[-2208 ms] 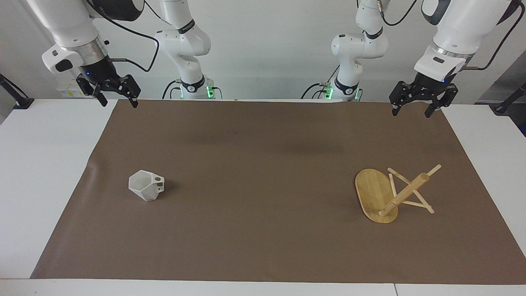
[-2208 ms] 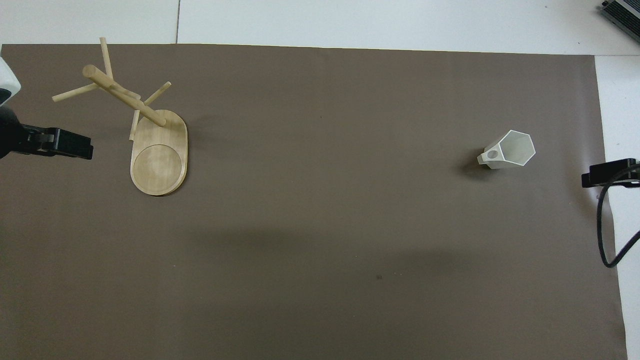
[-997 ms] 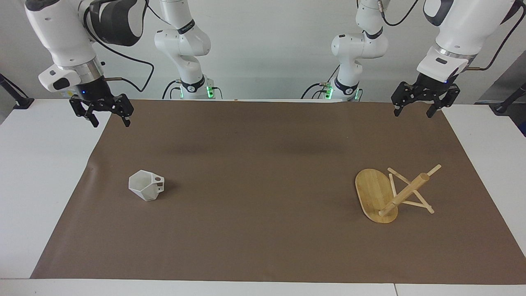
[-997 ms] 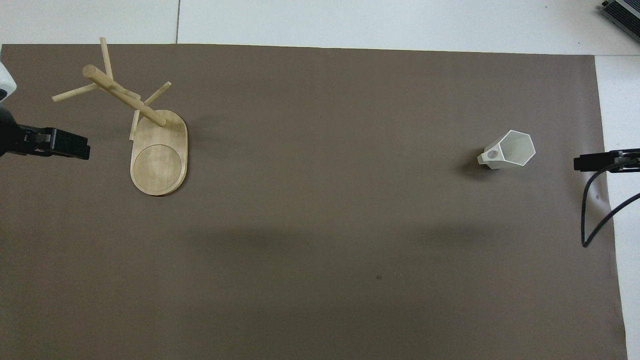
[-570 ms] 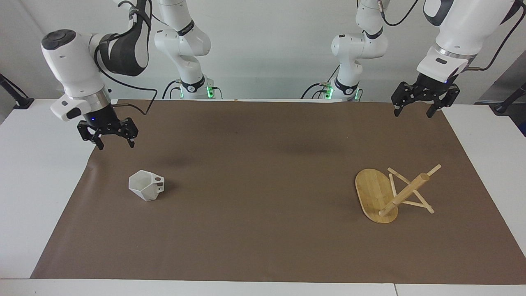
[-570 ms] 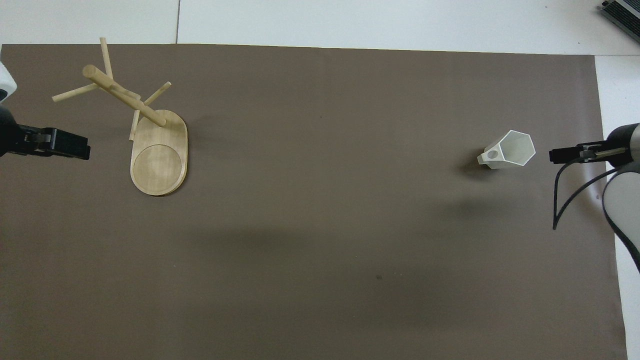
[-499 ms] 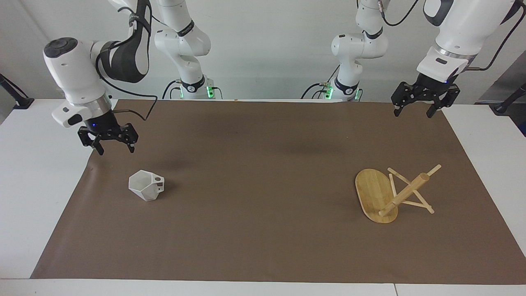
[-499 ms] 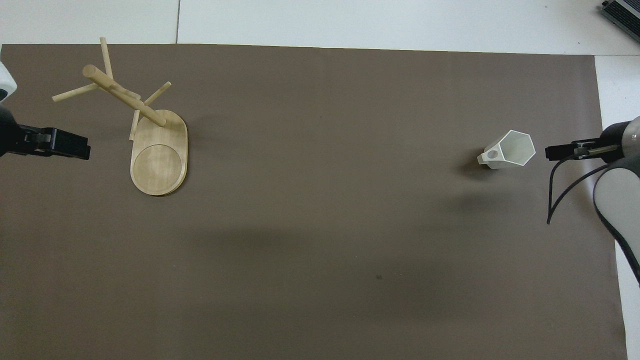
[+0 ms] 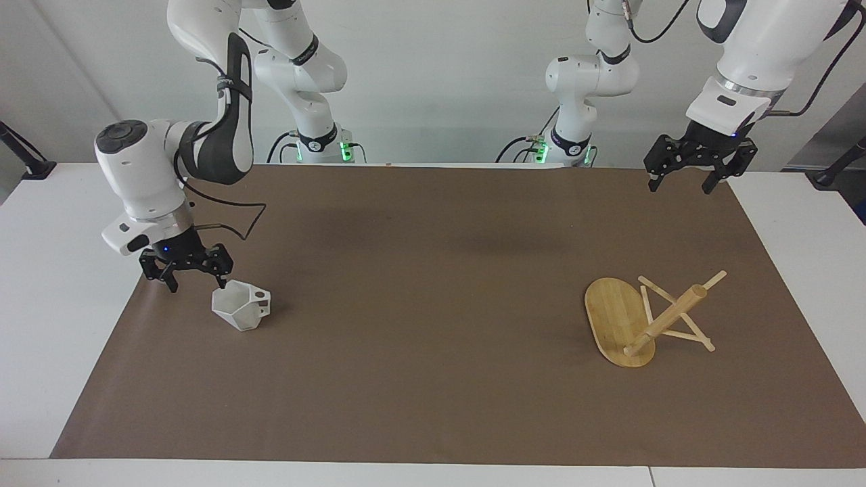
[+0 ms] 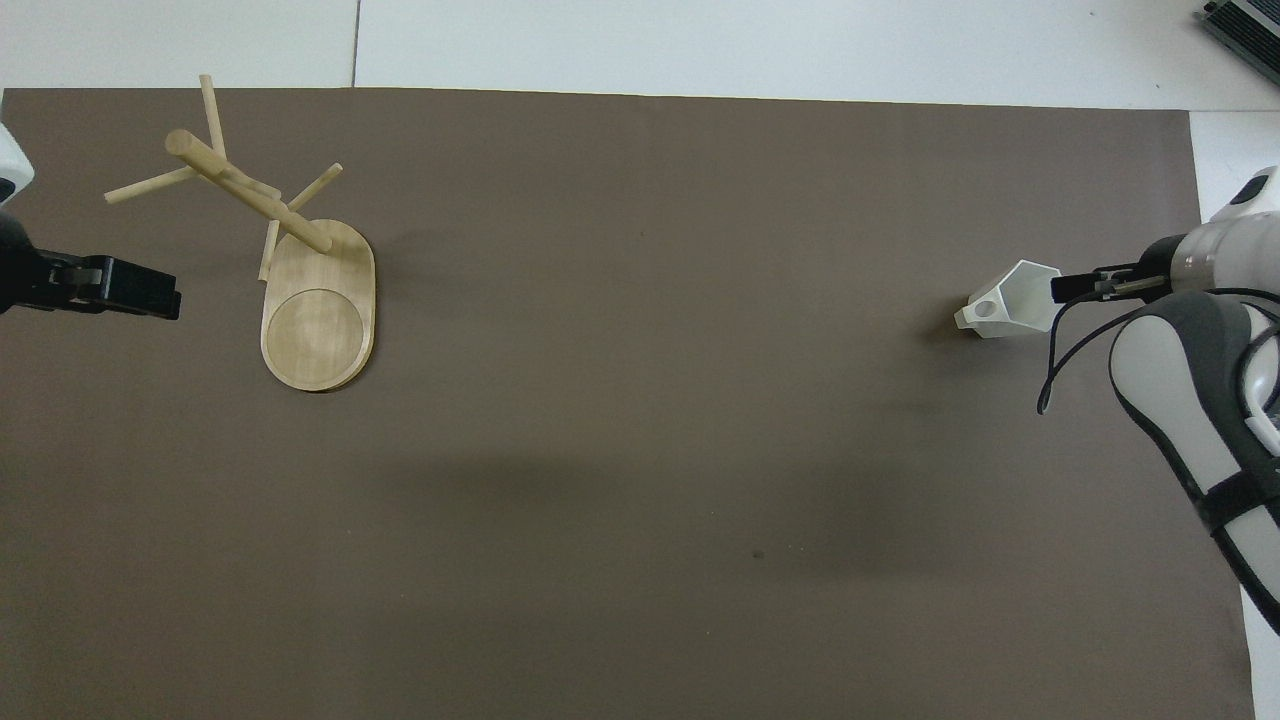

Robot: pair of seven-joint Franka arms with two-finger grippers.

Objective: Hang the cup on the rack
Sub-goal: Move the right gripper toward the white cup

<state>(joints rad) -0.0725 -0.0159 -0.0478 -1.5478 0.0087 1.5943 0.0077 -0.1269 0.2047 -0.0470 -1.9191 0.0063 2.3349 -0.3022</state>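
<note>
Overhead view: spread right end effector (image 10: 1075, 287) hides part of the cup (image 10: 1012, 305).

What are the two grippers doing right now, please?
Right gripper: open, empty, still above the cup.
Left gripper: open, empty, waiting over the mat's edge.

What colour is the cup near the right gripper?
The cup is plain matte white, clearest in the facing view.
</note>
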